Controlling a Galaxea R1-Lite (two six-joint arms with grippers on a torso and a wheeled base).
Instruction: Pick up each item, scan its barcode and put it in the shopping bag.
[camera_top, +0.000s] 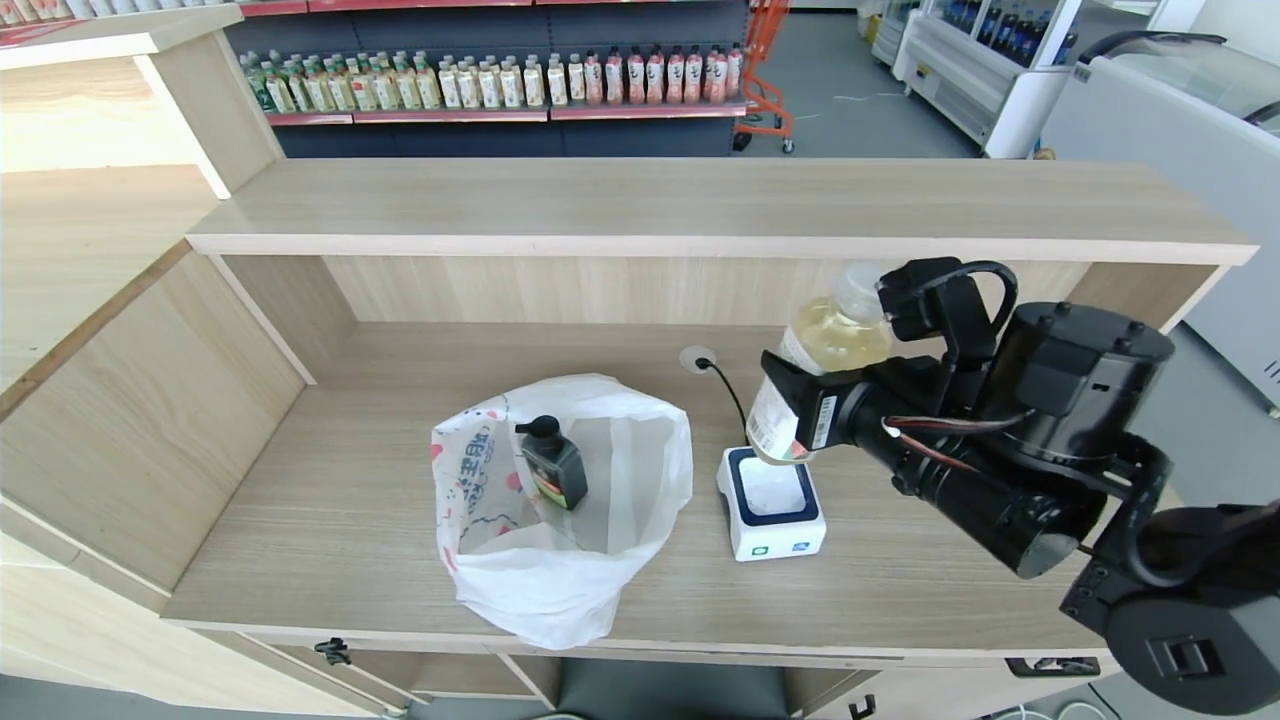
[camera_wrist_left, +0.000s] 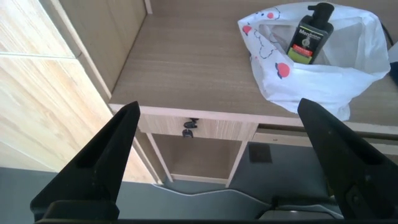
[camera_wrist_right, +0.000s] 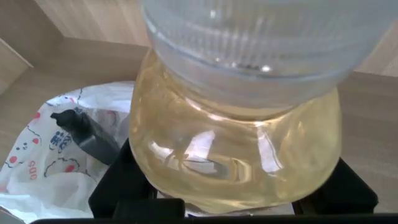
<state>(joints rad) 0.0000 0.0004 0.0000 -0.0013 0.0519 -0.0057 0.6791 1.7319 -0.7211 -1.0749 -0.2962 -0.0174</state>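
Over the far edge of the white barcode scanner (camera_top: 770, 505), the right gripper (camera_top: 812, 400) is pinching a clear plastic bottle (camera_top: 840, 335) of pale yellow liquid around its middle. The bottle is tilted, its ribbed translucent cap up and toward the back wall, its base low over the scanner's dark-framed window; whether the two touch cannot be told. A white label (camera_top: 768, 425) wraps the bottle's lower half, with a strip of barcode lines near the bottom edge, and its other print is too small to read. Left of the scanner and just beside it, a white plastic shopping bag (camera_top: 560, 585) stands open on the bench (camera_top: 330, 510), printed with red blotches and blue characters. Inside it a dark pump bottle (camera_top: 553, 465) stands upright, its front label dark with green and red bands low down. A black cable (camera_top: 728, 390) runs from the scanner to a round grommet (camera_top: 697, 358) in the bench top. Out in front of the bench's near edge, the left gripper (camera_wrist_left: 217, 109) hangs with its fingers spread wide and nothing between them. Rows of drink bottles line a store shelf (camera_top: 500, 112) beyond the bench.
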